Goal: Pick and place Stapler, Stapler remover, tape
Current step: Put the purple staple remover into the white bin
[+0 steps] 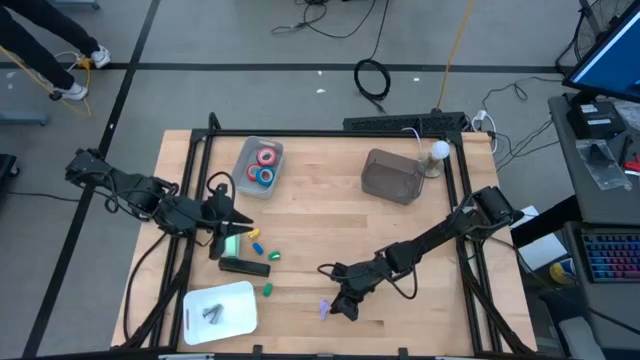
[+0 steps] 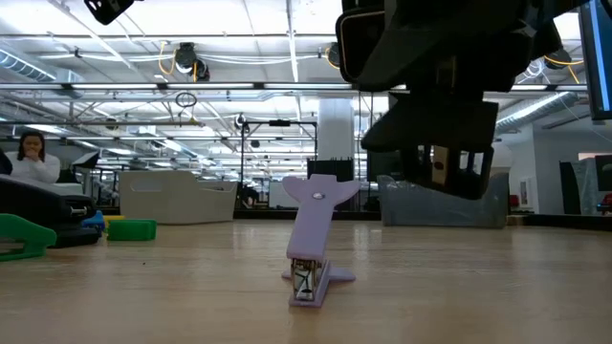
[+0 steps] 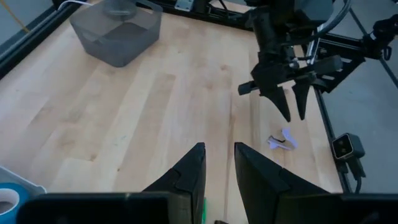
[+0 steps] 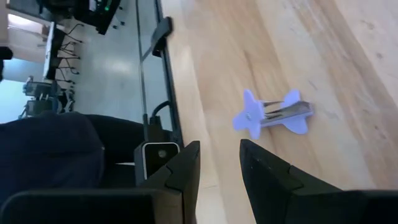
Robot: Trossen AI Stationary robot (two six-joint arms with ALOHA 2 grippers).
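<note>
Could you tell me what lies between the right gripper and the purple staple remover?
Nothing: in the right wrist view only bare wood separates the open right gripper from the purple staple remover.

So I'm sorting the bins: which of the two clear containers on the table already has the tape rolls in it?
The clear container toward the left arm's side holds the red and blue tape rolls. The darker container nearer the right arm shows no tape in it.

Light: bright, even, from ceiling strips in the low view
Shadows: soft, short on table (image 1: 320,200)
Blur: near gripper (image 2: 449,182) soft in low view
</note>
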